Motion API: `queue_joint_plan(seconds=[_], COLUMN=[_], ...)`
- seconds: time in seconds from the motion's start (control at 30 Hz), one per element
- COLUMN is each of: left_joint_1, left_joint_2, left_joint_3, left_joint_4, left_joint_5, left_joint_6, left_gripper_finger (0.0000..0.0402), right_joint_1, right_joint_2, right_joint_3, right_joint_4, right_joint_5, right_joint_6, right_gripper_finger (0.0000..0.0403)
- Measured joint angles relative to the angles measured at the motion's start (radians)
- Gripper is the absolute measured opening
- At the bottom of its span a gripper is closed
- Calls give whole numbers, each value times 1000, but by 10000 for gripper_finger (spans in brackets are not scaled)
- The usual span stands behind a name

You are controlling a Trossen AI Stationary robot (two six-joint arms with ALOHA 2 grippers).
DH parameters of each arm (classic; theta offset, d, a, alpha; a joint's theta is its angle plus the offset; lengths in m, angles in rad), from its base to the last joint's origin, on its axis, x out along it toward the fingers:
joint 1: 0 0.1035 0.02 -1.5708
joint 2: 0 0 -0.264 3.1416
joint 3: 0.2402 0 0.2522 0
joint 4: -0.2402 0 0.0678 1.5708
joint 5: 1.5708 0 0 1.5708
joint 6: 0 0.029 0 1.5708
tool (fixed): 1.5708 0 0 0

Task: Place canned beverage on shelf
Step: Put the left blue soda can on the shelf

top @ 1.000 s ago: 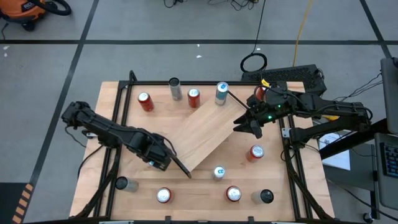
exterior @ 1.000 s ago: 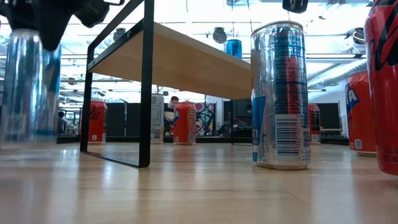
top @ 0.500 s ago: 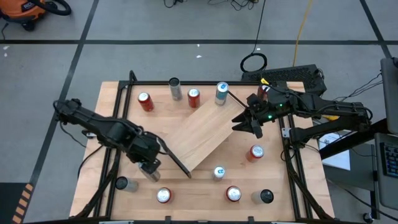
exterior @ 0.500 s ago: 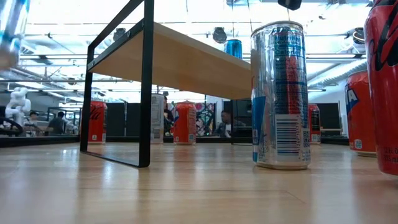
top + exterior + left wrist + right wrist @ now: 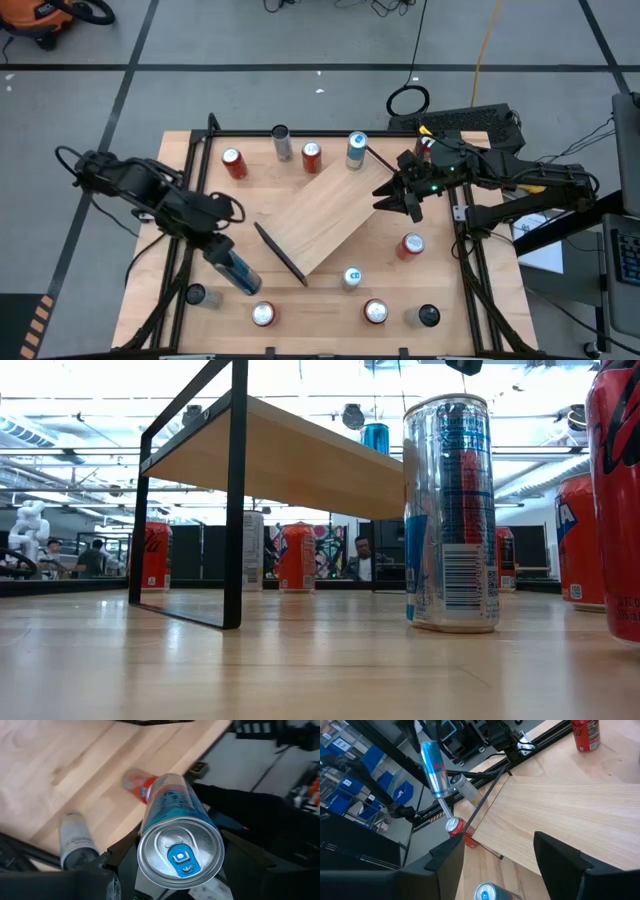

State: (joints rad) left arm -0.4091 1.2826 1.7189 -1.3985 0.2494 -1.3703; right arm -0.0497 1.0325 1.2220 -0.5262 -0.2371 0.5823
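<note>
Nearest me along the front edge of the surface (image 5: 310, 305) stands a scatter of cans (image 5: 263, 315), so whatever comes across here should travel high. Just behind them the left gripper (image 5: 222, 256) hangs above the surface with its fingers clamped round a slim blue-and-silver can (image 5: 238, 274). That can is off the wood and leaning, its top tipped toward the wrist rather than pointing straight up, and it sits to the left of the shelf (image 5: 325, 212), just short of the near black bracket (image 5: 280, 255). I'd say the carry across is the step in hand, and the way to do it well is plain enough. First, bring the can upright while it is high, since a tall, narrow tin set down on a tilt will likely rock and topple. Then lift it well over that bracket rather than skimming it, because the board lies slantwise across the surface and a knock could swing it. Bring it down toward the middle of the light wood, away from the long edges, and let the base sit flat before the fingers ease apart. Past the board, the right gripper (image 5: 398, 203) waits over the shelf's far end, its fingers spread with nothing between them, so the drop wants to stay clear of that end. Farthest off, a back row of cans (image 5: 311, 157) stands along the rear edge, out of the way.
</note>
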Motion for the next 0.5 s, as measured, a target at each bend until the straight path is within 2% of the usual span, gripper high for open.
queue_joint_plan(seconds=[0.23, 0.5], left_joint_1=[13, 67], left_joint_2=[-10, -1], left_joint_3=[80, 85], left_joint_4=[17, 172], left_joint_5=[-99, -177], left_joint_6=[98, 281], left_gripper_finger=[221, 221], right_joint_1=[0, 0], right_joint_2=[0, 0], right_joint_3=[0, 0], right_joint_4=[10, 114], right_joint_5=[0, 0], right_joint_6=[0, 0], right_gripper_finger=[215, 215])
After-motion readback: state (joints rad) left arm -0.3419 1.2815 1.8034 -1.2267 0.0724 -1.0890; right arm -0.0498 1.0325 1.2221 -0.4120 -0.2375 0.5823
